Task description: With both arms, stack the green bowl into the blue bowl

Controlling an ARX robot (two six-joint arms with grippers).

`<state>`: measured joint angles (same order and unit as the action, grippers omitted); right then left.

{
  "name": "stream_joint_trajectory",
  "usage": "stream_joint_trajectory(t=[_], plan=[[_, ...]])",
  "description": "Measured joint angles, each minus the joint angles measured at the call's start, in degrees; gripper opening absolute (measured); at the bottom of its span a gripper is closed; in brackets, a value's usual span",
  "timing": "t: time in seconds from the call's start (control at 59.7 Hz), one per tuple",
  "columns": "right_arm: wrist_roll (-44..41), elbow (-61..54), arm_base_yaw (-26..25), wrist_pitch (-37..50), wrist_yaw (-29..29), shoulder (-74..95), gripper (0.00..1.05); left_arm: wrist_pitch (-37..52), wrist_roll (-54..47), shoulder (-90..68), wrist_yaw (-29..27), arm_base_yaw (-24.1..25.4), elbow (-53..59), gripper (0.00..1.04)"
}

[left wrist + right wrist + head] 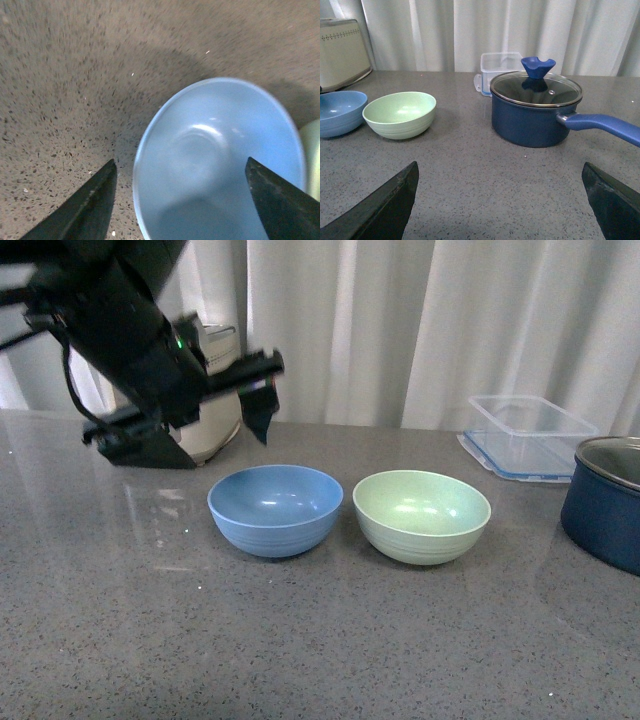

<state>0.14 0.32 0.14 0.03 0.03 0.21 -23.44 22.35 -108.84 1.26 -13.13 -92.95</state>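
The blue bowl and the green bowl stand upright side by side on the grey counter, blue on the left, nearly touching. My left gripper is open and empty, hovering above and just behind-left of the blue bowl. In the left wrist view the blue bowl lies below the open left gripper, with a sliver of the green bowl at the edge. My right gripper is open and empty, low over bare counter, well away from the green bowl and blue bowl. It is out of the front view.
A dark navy pot with glass lid and long handle stands at the right. A clear lidded container sits behind it. A beige appliance stands behind the left gripper. White curtains hang behind the counter.
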Motion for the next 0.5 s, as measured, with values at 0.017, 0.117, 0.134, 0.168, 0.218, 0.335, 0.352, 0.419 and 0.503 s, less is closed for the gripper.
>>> stream_joint_trajectory(t=[0.017,0.117,0.134,0.168,0.218,0.335,0.352,0.419,0.503], plan=[[0.0,0.0,0.0,0.0,0.0,0.0,0.95,0.22,-0.46,1.2,0.04,0.13,0.31,0.9],[0.0,0.0,0.0,0.0,-0.02,0.0,0.95,2.99,-3.65,7.52,-0.98,1.25,3.37,0.99],[0.0,0.0,0.0,0.0,0.0,0.0,0.95,4.39,-4.83,9.07,-1.62,1.62,4.55,0.98],[-0.02,0.0,0.0,0.0,0.0,0.0,0.95,6.84,-5.92,11.65,-1.05,2.27,6.69,0.97],[-0.02,0.0,0.0,0.0,0.0,0.0,0.95,12.22,-8.37,16.28,-1.11,3.5,11.17,0.98],[0.0,0.0,0.0,0.0,0.0,0.0,0.95,30.27,-16.81,26.86,-7.78,5.31,24.37,0.9],[0.0,0.0,0.0,0.0,0.0,0.0,0.95,33.92,-17.86,28.41,-8.33,5.55,26.8,0.86],[-0.02,0.0,0.0,0.0,-0.07,0.0,0.95,42.4,-19.41,32.37,-8.46,6.23,33.77,0.75],[-0.02,0.0,0.0,0.0,-0.07,0.0,0.95,49.51,-20.74,36.65,-7.63,6.93,43.67,0.59]])
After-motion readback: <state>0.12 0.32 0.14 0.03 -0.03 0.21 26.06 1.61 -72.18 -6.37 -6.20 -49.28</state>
